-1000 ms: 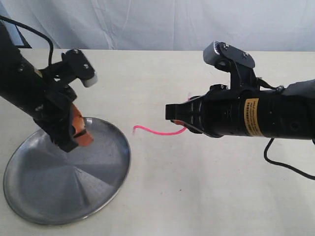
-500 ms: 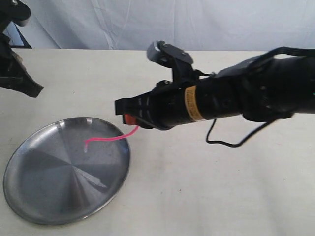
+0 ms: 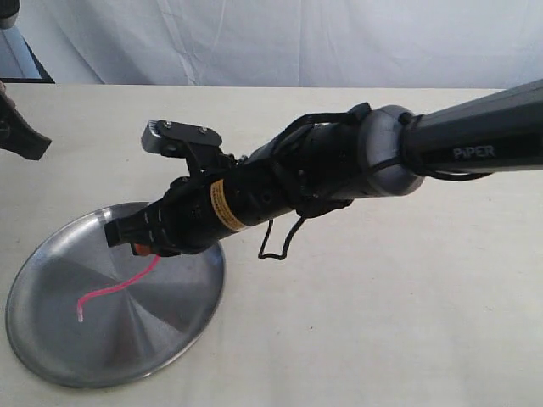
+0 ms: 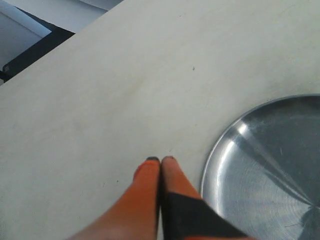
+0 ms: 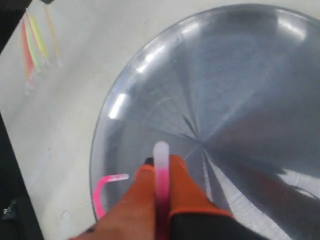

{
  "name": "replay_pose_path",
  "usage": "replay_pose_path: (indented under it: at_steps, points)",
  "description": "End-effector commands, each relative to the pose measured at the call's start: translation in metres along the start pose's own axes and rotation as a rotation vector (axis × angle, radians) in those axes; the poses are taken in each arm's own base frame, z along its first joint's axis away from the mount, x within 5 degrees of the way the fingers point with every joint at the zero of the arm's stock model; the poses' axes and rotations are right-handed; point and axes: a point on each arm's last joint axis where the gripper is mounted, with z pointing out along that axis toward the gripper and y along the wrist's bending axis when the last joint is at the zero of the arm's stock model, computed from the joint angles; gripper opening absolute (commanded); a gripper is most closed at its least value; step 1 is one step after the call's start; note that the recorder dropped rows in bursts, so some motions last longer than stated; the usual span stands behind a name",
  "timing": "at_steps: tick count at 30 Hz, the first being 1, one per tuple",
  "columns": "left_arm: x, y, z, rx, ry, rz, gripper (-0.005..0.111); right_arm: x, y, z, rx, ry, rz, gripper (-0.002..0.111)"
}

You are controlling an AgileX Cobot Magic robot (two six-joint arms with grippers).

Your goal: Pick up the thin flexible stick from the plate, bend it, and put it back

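The shiny steel plate (image 3: 174, 326) lies at the front left of the table. My right arm reaches across the middle, and my right gripper (image 3: 141, 248) hovers over the plate's far side. It is shut on the thin pink stick (image 3: 114, 290), which curves down from the fingers towards the plate's middle. I cannot tell whether its pale free end touches the metal. The right wrist view shows the stick (image 5: 161, 176) pinched between the orange fingers (image 5: 187, 187), above the plate (image 5: 240, 100). My left gripper (image 4: 160, 160) is shut on nothing, over bare table beside the plate's rim (image 4: 212, 165).
The left arm (image 3: 21, 140) sits at the far left edge, away from the plate. Several other coloured sticks (image 5: 32, 45) lie on the table in front of the plate. A white cloth backdrop hangs behind the table.
My right arm has swung left across the table, carrying the stick from mid-table to over the plate. The left arm has pulled back from the plate to the left edge.
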Motion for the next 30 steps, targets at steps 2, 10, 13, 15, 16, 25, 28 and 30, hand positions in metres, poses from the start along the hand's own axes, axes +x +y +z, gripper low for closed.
replay_pose_path:
  at_steps: [2,10,13,15,16,25,28,30]
  points:
    - [0.000,0.001,-0.002,-0.007,-0.004,-0.006,0.000,0.002,-0.008,0.009,0.026,0.010,-0.008,0.033]
    - [0.000,0.001,-0.002,-0.008,-0.005,-0.005,0.000,-0.016,-0.019,0.004,0.194,-0.102,-0.055,0.057]
    - [0.000,0.001,-0.002,-0.009,-0.005,-0.003,0.000,-0.026,-0.017,-0.005,0.253,-0.147,-0.132,0.057]
    - [0.000,0.001,-0.002,-0.005,0.000,-0.020,0.000,-0.035,-0.011,-0.016,0.276,-0.198,-0.145,0.056]
    - [0.001,0.001,-0.002,-0.004,0.002,-0.033,0.000,-0.038,-0.009,-0.021,0.275,-0.215,-0.148,0.055]
    - [0.006,0.006,-0.034,0.046,-0.097,-0.210,0.000,-0.061,0.002,-0.109,0.177,-0.330,-0.138,0.000]
    - [0.011,0.017,-0.059,0.026,-0.200,-0.290,0.000,-0.053,-0.011,-0.141,0.182,-0.346,-0.102,0.000]
    - [0.015,0.023,-0.078,0.016,-0.287,-0.339,0.000,-0.043,-0.020,-0.158,0.211,-0.355,-0.093,0.000]
